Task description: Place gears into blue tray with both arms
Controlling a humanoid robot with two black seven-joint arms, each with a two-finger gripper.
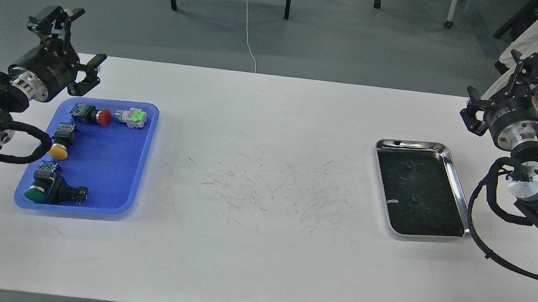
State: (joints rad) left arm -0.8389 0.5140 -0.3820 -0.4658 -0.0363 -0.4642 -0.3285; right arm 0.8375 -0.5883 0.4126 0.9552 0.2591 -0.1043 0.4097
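Both arms raised, gears not yet picked

The two tiny black gears [409,165] lie in the shiny steel tray [458,176]; against its dark floor a pinch may miss or slip. The flat blue plastic tray [143,155] holds four coloured-cap push-button switches [92,114], limiting drop space. Left gripper [73,39] and right gripper [504,83] both hang spread, empty.

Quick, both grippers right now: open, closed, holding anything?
Left gripper: open, holding nothing, above the blue tray's far edge.
Right gripper: open, holding nothing, over the table's right end.
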